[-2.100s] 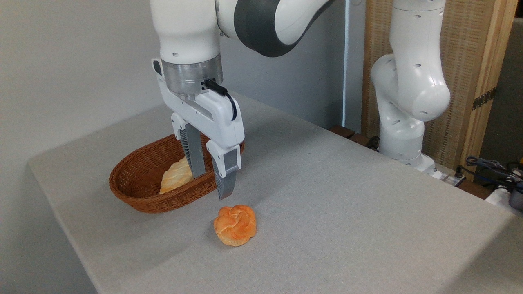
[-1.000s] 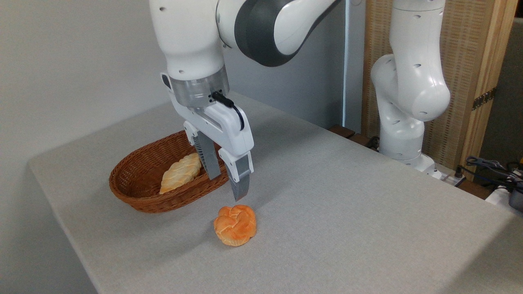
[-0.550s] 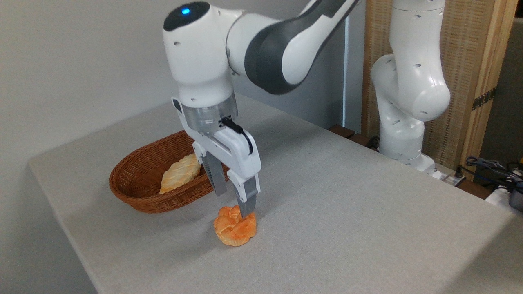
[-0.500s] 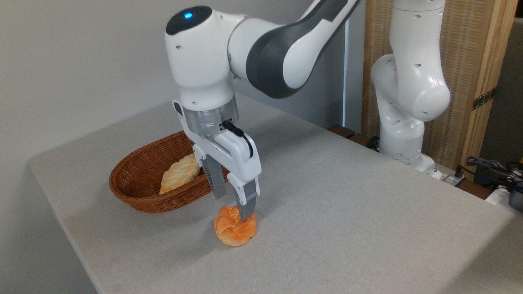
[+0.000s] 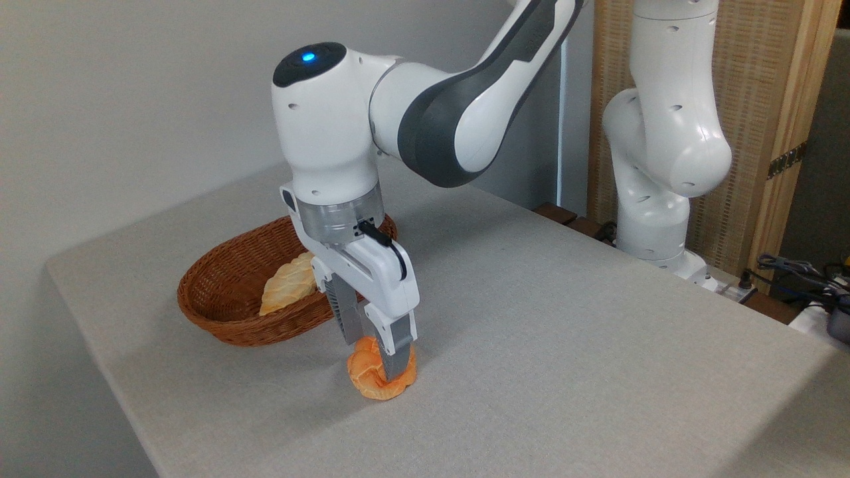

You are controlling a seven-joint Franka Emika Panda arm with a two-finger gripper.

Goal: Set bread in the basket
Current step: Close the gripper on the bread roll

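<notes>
The bread (image 5: pixel 364 370), a small orange-golden knotted bun, sits on the grey table just in front of the basket. My gripper (image 5: pixel 374 360) has come straight down over it and is open, one finger on each side of the bun. The near finger (image 5: pixel 393 352) covers the bun's right part; the far finger stands behind its top. The bun still rests on the table. The basket (image 5: pixel 219 318), an oval brown wicker one, lies behind and to the left of the bun, close to the gripper.
A paler braided loaf (image 5: pixel 289 289) lies inside the basket. The arm's base column (image 5: pixel 654 166) stands at the back right beyond the table edge, with cables (image 5: pixel 800 272) at the far right. The table's left and front edges are near.
The gripper came almost straight down until its open fingers straddle the bun. The bun and the basket have not moved.
</notes>
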